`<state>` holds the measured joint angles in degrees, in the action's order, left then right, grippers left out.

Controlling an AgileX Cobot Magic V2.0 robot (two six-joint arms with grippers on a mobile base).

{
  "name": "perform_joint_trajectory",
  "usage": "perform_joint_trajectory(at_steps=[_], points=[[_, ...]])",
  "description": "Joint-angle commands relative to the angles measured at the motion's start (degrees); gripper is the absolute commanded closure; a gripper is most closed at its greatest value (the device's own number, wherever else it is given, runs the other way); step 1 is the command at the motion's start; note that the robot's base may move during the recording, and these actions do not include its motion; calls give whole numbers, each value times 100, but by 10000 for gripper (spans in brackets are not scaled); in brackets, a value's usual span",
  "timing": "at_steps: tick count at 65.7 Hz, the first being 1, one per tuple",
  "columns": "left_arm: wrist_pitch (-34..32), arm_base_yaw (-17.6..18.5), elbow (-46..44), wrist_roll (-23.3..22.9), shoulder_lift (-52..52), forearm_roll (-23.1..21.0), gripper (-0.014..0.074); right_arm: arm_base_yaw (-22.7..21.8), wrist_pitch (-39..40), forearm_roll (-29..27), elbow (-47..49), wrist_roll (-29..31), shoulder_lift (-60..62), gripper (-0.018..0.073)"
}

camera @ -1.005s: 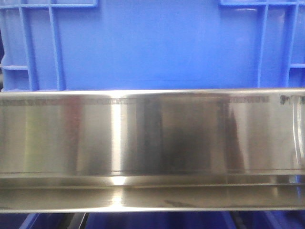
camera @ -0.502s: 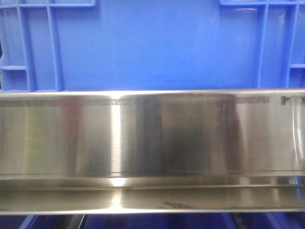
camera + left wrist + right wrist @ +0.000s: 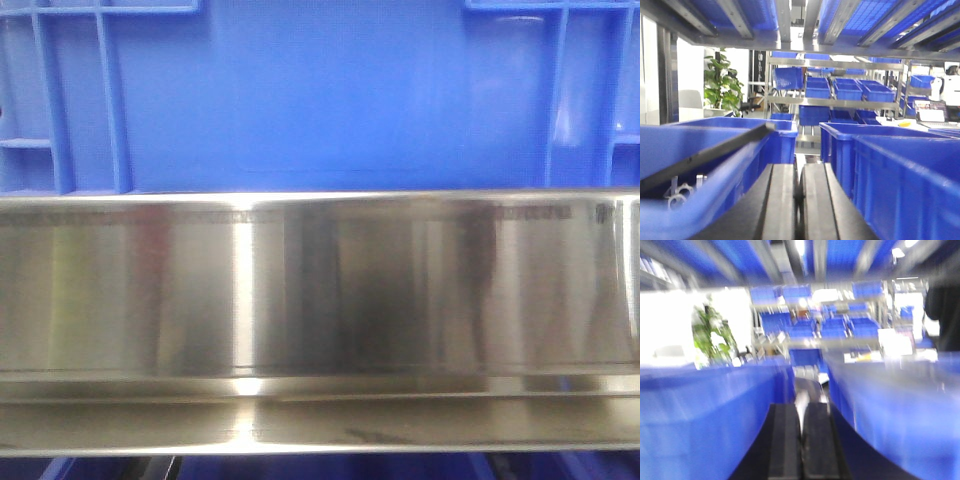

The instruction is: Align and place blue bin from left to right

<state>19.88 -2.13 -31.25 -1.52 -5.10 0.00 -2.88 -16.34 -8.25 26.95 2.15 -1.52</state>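
Though blurred | right end effector (image 3: 800, 410) closed; left end effector (image 3: 798, 171) closed; blue bin (image 3: 320, 100) cropped

Left gripper (image 3: 799, 172): black fingers pressed together, pointing forward. Right gripper (image 3: 801, 412): fingers together, view blurred.

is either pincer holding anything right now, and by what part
Nothing is held: the left pincer and right pincer are shut on nothing, each in the gap between two blue bins.

Glossy ribbed plastic blue bin (image 3: 330, 95) above mirror-bright brushed-metal shelf rail (image 3: 320, 290).
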Motion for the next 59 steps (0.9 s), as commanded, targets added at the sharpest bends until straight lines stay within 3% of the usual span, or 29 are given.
perform_joint_trajectory(at_steps=[1, 6, 13, 23, 32, 41, 51, 59], points=[[507, 12, -662, 2, -399, 0, 441, 4, -339, -1, 473, 39, -277, 304], [595, 12, -1097, 2, -856, 0, 293, 4, -339, -1, 702, 39, -539, 148], [766, 12, -1542, 2, -1455, -102, 140, 4, -339, -1, 865, 39, -946, 0], [1021, 144, -1879, 2, -2287, -133, 10, 4, -293, -1, 1006, 63, -1643, 0], [1132, 763, -2160, 5, -2761, -122, -6, 4, -359, -1, 1397, 124, -2201, 0], [1476, 1461, -2540, 16, -3410, -109, -6, 81, -719, -11, 2105, 626, -2872, 0], [1899, 2141, -3089, 19, -4170, -109, -6, 542, -1157, -40, 2935, 770, -3662, 0], [2270, 2464, -3606, 19, -4892, -109, -6, 976, -1581, -49, 3627, 770, -4394, 0]])
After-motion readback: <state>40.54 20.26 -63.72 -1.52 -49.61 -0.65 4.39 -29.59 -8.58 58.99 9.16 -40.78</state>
